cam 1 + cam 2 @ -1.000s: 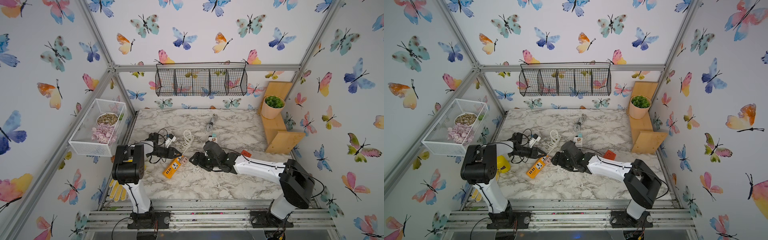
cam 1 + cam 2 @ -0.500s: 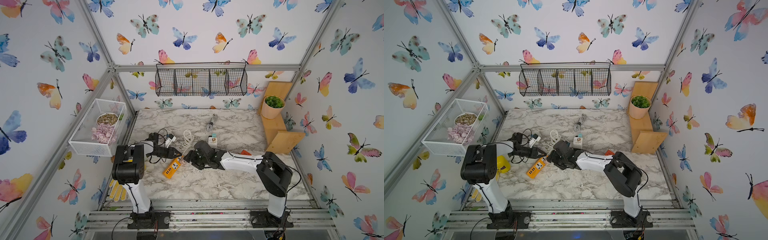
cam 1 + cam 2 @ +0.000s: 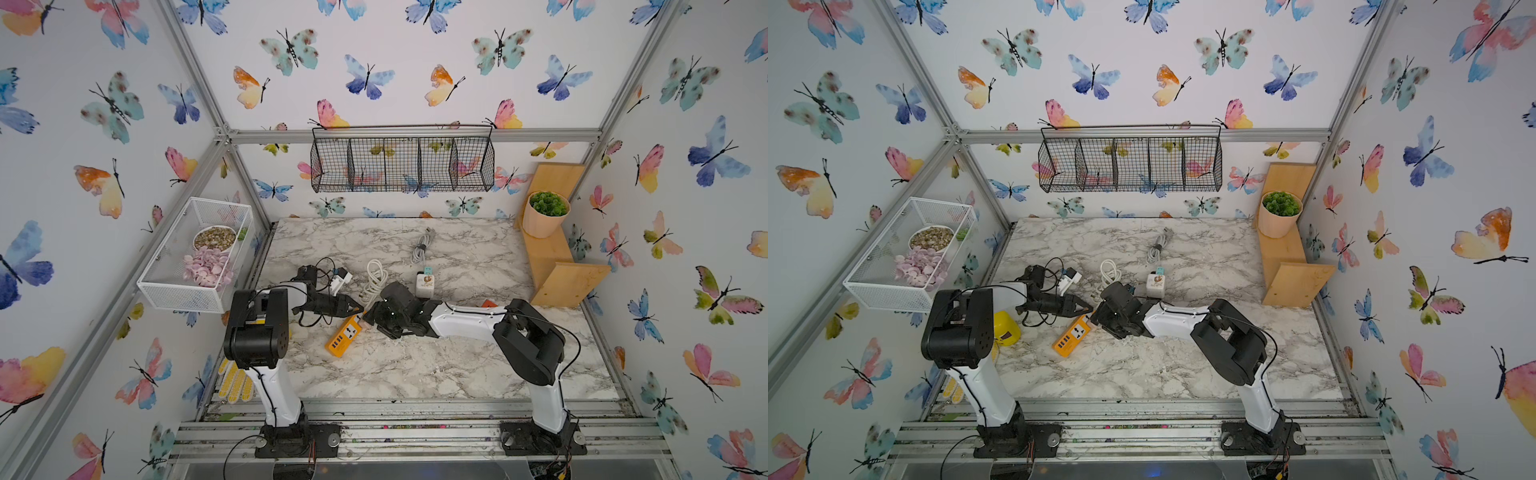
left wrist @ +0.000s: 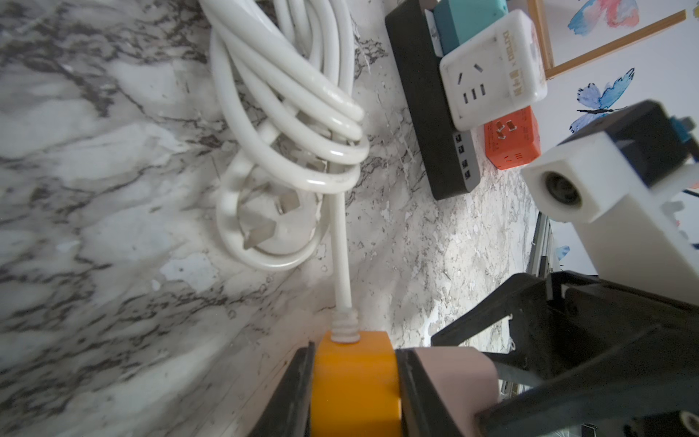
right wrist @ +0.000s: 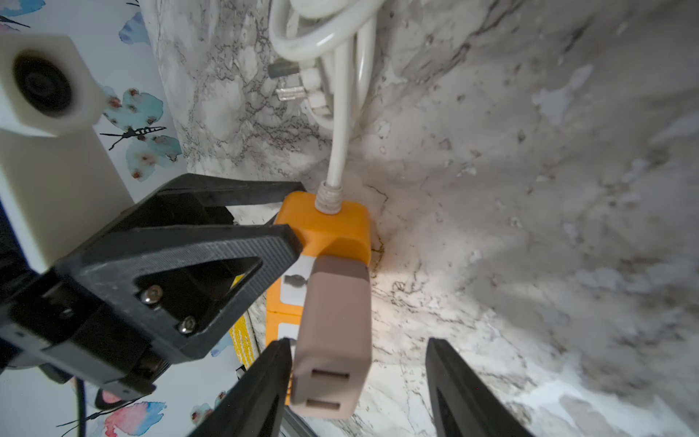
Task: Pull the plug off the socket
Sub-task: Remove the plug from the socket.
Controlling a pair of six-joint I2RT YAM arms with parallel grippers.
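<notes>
While the left claw (image 4: 353, 355) is clamping the orange socket (image 5: 325, 227), the right claw (image 5: 357, 340), jaws apart, is straddling the seated plug (image 5: 334, 321) at the socket's one-o'clock end; the pull itself is waiting.

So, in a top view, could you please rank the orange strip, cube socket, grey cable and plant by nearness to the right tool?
1. Orange strip, at the right tool.
2. Cube socket, behind.
3. Grey cable, farther back.
4. Plant, back right.
</notes>
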